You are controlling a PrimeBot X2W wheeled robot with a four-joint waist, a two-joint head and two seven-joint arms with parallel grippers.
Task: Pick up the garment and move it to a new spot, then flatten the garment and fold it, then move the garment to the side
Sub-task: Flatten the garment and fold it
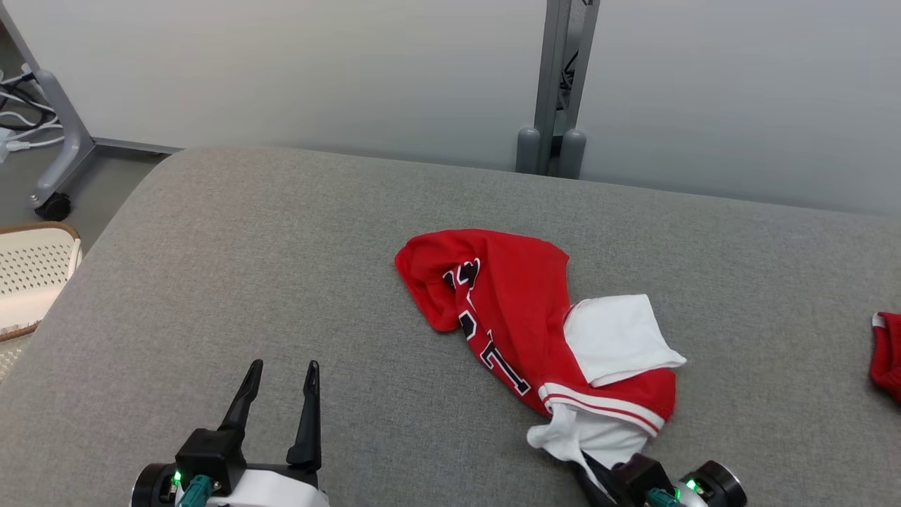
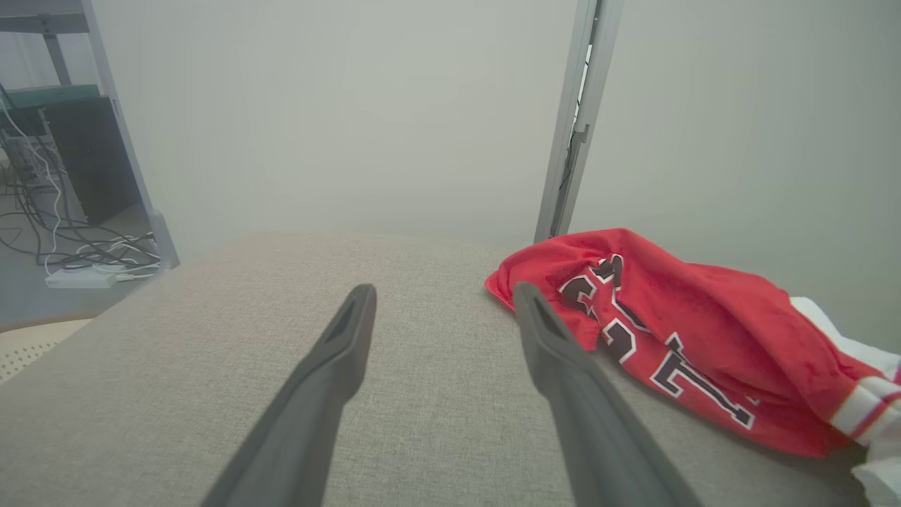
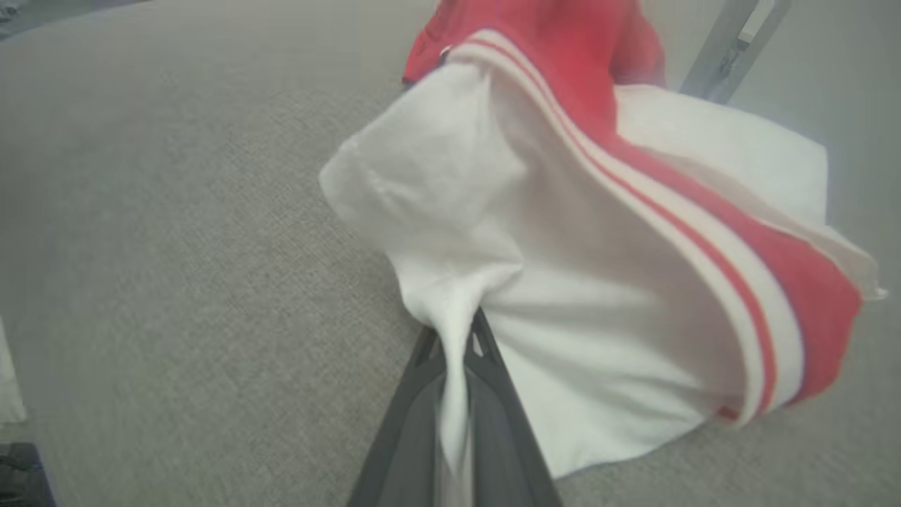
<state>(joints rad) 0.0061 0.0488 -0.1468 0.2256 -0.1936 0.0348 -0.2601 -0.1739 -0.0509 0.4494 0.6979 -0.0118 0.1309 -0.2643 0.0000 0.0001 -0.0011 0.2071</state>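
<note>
Right pincer (image 3: 461,334) grips the garment (image 1: 521,303), its tips hidden under white cloth.

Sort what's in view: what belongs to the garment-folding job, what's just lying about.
Job: red-and-white garment; right gripper, jaws shut on its white edge; left gripper, jaws open; grey padded surface.
Lying about: red cloth at the right edge; perforated basket; floor cables; wheeled stand.

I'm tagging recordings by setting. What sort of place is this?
Likely a lab or test room, not a home: plain panels on a metal post, loose cables on the floor, a red garment laid on a grey padded surface.
</note>
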